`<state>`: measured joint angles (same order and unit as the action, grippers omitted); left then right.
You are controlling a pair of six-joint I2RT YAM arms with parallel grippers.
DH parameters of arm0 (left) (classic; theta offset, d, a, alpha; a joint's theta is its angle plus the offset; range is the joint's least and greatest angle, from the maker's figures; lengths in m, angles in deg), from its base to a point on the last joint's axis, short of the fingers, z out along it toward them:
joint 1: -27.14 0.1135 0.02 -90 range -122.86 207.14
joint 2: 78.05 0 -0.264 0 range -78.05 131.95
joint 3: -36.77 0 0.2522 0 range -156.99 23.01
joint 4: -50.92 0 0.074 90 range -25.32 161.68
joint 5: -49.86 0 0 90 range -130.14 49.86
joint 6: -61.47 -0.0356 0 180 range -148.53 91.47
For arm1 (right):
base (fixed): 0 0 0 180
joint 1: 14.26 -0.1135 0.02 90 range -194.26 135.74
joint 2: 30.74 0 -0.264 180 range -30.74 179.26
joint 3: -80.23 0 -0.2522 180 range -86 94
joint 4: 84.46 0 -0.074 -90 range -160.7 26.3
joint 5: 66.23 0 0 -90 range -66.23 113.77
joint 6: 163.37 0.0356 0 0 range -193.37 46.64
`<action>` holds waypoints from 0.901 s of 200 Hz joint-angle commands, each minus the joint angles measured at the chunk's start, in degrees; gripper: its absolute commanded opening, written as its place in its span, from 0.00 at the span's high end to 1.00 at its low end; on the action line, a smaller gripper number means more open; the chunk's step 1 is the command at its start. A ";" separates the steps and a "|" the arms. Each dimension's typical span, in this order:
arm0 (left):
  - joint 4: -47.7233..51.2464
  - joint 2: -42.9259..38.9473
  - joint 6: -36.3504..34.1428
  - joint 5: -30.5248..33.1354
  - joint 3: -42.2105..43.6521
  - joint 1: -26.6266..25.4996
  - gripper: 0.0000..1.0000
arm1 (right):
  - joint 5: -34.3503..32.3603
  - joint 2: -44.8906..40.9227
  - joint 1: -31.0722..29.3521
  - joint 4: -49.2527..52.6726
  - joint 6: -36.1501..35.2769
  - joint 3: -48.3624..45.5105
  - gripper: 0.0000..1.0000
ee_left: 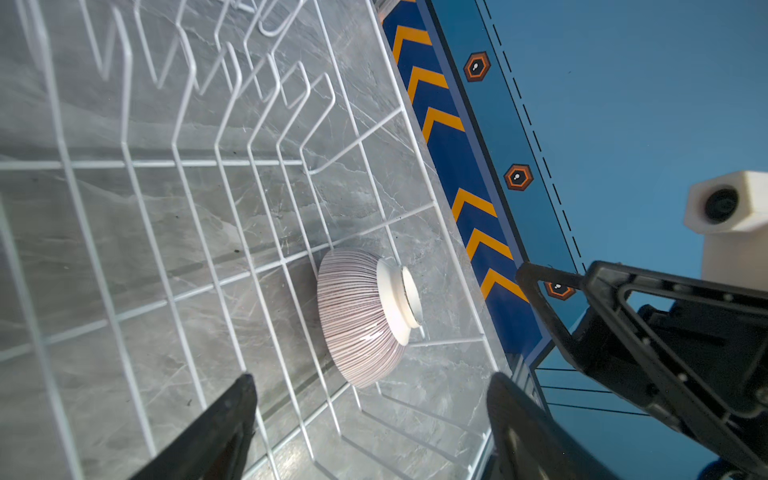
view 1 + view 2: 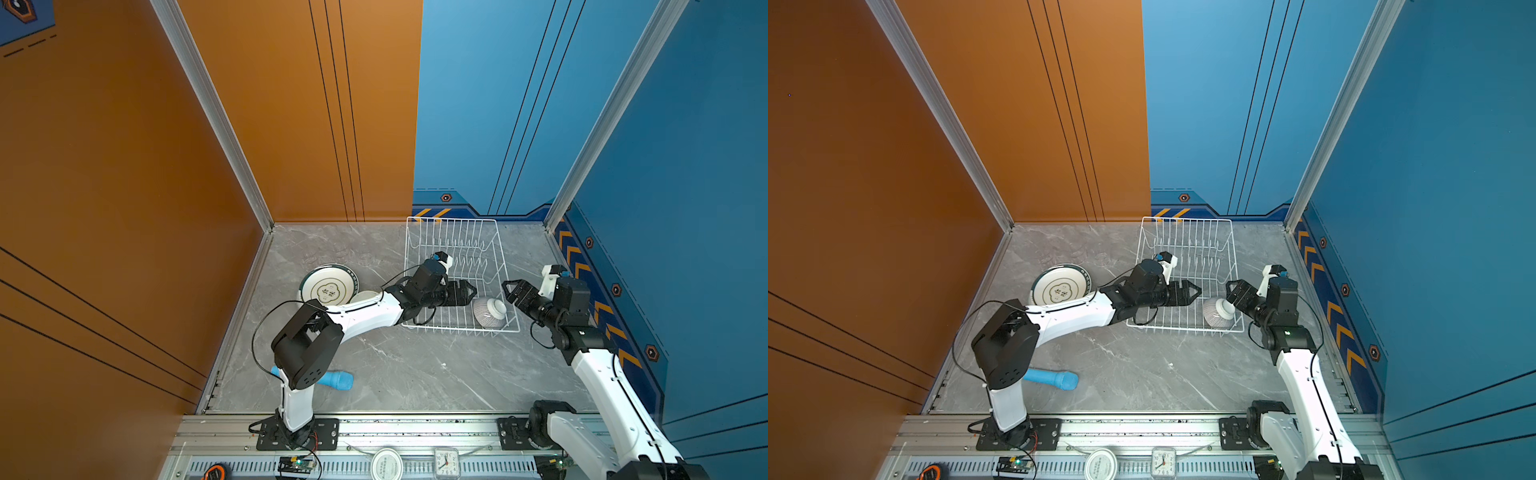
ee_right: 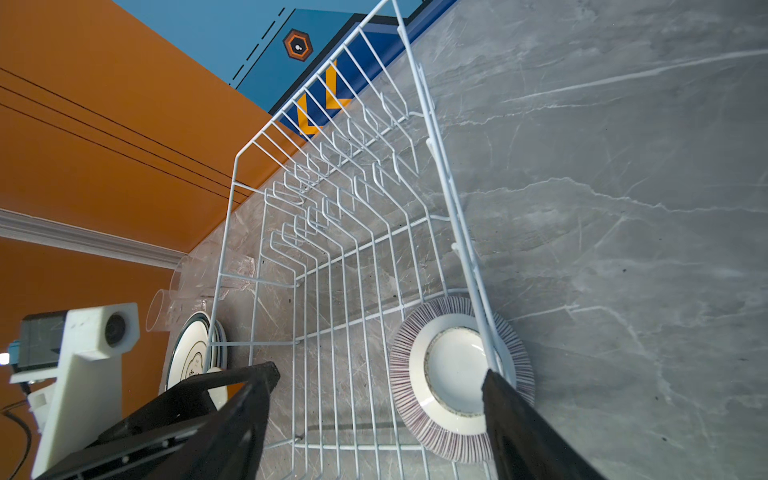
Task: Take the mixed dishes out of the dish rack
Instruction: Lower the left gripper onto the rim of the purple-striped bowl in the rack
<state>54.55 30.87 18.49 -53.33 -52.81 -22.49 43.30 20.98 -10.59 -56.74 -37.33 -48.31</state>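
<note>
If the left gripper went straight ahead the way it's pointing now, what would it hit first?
Probably the striped bowl, lying on its side in the dish rack, straight ahead of the open left gripper. Depth is unclear, so it might pass above it.

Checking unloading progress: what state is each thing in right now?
bowl: on its side in the rack, foot toward the right gripper.
rack: holds nothing else.
plates: stacked face up on the table.
glasses: on the table beside the rack.
cylinder: lying on the table.
left gripper: open, empty.
right gripper: open, empty.
</note>
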 commanded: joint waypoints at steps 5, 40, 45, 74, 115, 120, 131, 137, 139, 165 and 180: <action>-1.86 3.04 2.65 -2.56 -3.11 -1.49 0.20 | 1.25 -0.01 1.87 -0.77 1.16 -1.19 0.19; -1.85 6.78 4.78 -3.16 -5.67 -2.19 0.23 | 3.22 2.18 3.80 -0.68 0.89 -1.83 0.19; -1.84 7.31 5.14 -3.11 -5.88 -2.15 0.24 | 3.32 2.41 3.88 -0.68 0.82 -1.81 0.19; -1.90 9.76 6.96 -3.66 -7.23 -2.23 0.28 | 3.74 3.33 3.99 -1.50 0.76 -1.74 0.19; -1.71 12.22 9.59 -2.49 -8.22 -2.56 0.30 | 5.10 5.80 3.97 -3.59 1.12 -2.18 0.19; -1.72 12.42 9.85 -2.41 -8.21 -2.49 0.30 | 5.12 6.24 3.89 -3.71 1.12 -2.26 0.19; -1.77 12.69 10.46 -2.39 -8.41 -2.49 0.31 | 5.42 6.84 3.84 -4.03 1.05 -2.37 0.19; -1.79 12.99 10.77 -2.68 -8.55 -2.51 0.31 | 5.60 7.10 3.81 -4.29 1.03 -2.50 0.19; -1.79 13.05 10.86 -2.78 -8.63 -2.50 0.31 | 5.61 7.15 3.76 -4.46 1.03 -2.59 0.19; -1.79 14.57 12.52 -4.03 -10.20 -2.70 0.33 | 5.70 7.98 3.38 -5.58 1.15 -3.06 0.19; -1.75 15.59 13.57 -4.76 -11.14 -2.74 0.34 | 5.70 8.41 3.18 -5.69 1.08 -2.98 0.19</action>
<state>53.28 44.60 29.84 -56.00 -61.33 -24.48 48.02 28.72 -7.14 -60.26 -36.85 -50.72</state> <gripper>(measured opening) 0.664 0.813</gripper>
